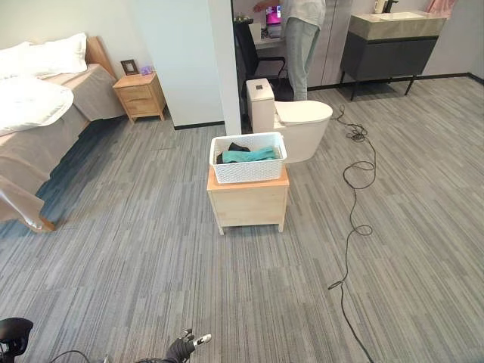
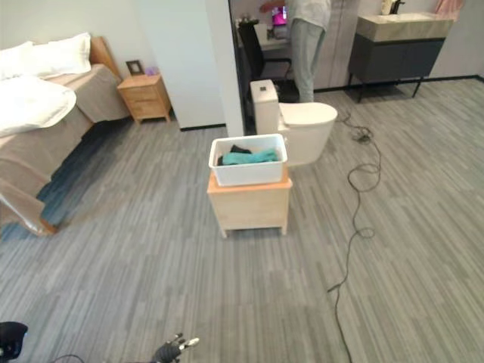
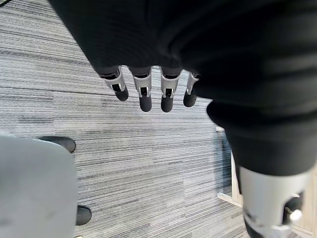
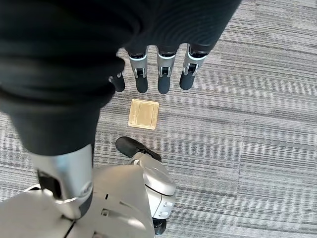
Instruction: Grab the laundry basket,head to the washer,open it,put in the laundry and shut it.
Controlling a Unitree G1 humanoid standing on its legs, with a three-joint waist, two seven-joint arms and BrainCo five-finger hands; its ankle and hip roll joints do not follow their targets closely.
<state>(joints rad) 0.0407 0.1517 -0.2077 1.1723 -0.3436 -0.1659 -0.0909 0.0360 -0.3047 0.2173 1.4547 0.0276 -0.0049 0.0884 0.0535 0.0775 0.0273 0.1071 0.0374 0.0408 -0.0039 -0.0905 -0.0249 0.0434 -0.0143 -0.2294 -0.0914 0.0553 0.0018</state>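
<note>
Well ahead of the open, empty left hand (image 1: 189, 342) sits the laundry basket (image 1: 248, 157), long axis crosswise, on a wooden stand (image 1: 248, 201).

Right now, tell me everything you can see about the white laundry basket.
The laundry basket is white, rectangular and open-topped, apparently plastic, with perforated, lattice-like walls and a thicker rim. It stands upright and level on a small light wooden cabinet on the grey carpeted floor, just in front of a white toilet. Inside lies crumpled laundry: a teal cloth with a dark garment behind it, neither rising much above the rim. Nothing else touches the basket, and no hand is near it.
</note>
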